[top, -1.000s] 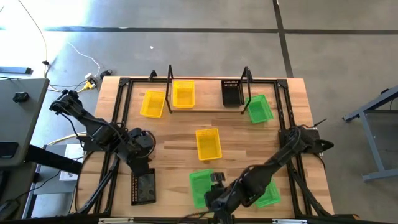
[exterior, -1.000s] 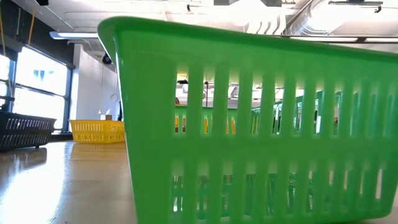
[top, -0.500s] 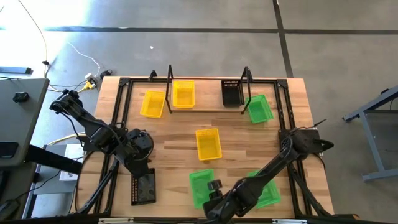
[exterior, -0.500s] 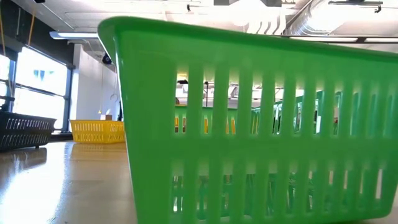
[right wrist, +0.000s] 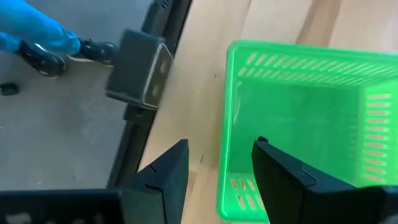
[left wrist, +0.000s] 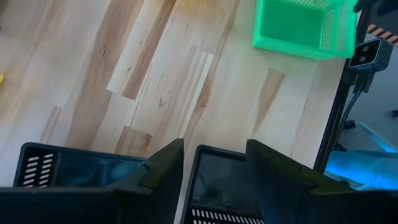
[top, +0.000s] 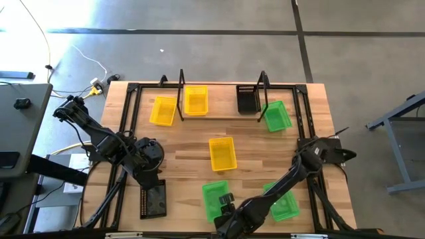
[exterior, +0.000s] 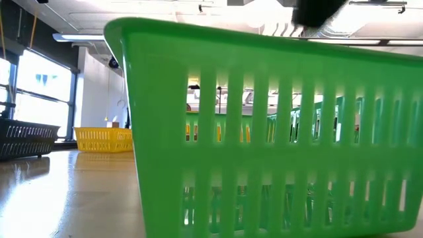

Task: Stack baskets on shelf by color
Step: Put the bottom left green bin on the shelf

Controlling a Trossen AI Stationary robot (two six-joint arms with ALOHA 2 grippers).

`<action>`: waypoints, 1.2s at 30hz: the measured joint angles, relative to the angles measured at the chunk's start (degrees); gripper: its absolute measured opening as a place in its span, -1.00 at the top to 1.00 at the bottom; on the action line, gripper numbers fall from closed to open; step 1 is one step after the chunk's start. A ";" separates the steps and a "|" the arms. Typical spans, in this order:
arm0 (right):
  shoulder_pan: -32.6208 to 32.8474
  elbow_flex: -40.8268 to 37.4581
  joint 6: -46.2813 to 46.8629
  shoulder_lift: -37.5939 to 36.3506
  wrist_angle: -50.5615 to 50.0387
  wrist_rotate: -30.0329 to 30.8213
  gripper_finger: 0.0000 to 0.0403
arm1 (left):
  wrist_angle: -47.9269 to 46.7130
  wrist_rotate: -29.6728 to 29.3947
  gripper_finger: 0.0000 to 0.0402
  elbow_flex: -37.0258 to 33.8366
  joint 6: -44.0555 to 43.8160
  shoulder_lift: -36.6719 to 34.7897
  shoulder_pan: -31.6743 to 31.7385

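Two green baskets sit by the counter's [top: 265,149] 6 o'clock edge; the right gripper [right wrist: 217,163], fingers apart and empty, straddles the rim of the nearer one [top: 214,198]. The left gripper [left wrist: 214,163], also apart, hangs over a black basket [top: 153,199] at 8 o'clock. A yellow basket [top: 222,153] lies centred, bare wood around it. The shelf [top: 222,113] spans 12 o'clock.

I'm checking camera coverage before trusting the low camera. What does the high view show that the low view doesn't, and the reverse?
Only the high view shows the shelf, both arms, and most of the baskets, including three green ones.

Only the low view shows the room's ceiling lights and windows behind the table.

Both show the near green basket, a yellow basket and the black basket.
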 joint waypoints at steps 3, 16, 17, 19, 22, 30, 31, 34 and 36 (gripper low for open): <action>-0.11 0.00 0.22 1.55 0.05 -0.17 0.20 | 0.00 0.00 0.19 0.00 0.01 0.00 0.00; -0.35 0.00 2.85 4.29 -0.75 -1.30 0.62 | 0.00 -0.34 0.19 0.00 0.02 0.02 0.00; -0.45 0.00 2.86 4.29 -0.76 -1.84 0.71 | 0.00 -0.49 0.19 0.00 0.02 0.02 0.00; -0.67 0.00 2.72 4.29 -0.74 -3.53 0.89 | 0.00 -0.92 0.19 0.00 0.02 0.02 0.00; -0.74 0.00 1.45 4.27 -0.78 -4.32 0.96 | 0.00 -1.25 0.19 0.00 0.02 0.02 0.00; -0.74 0.00 0.85 2.52 -1.34 -6.08 0.98 | -0.02 -1.49 0.19 0.00 2.25 0.02 0.02; -0.76 0.00 0.85 2.13 -1.31 -6.20 0.99 | -0.05 -1.50 0.19 0.00 2.63 0.02 0.02; -1.17 0.00 1.66 0.54 -1.39 -6.31 1.00 | -0.05 -1.50 0.19 0.00 3.47 0.02 0.02; -1.64 0.00 2.82 -0.81 -1.18 -6.62 1.00 | -0.04 -1.49 0.19 0.00 4.16 0.02 0.02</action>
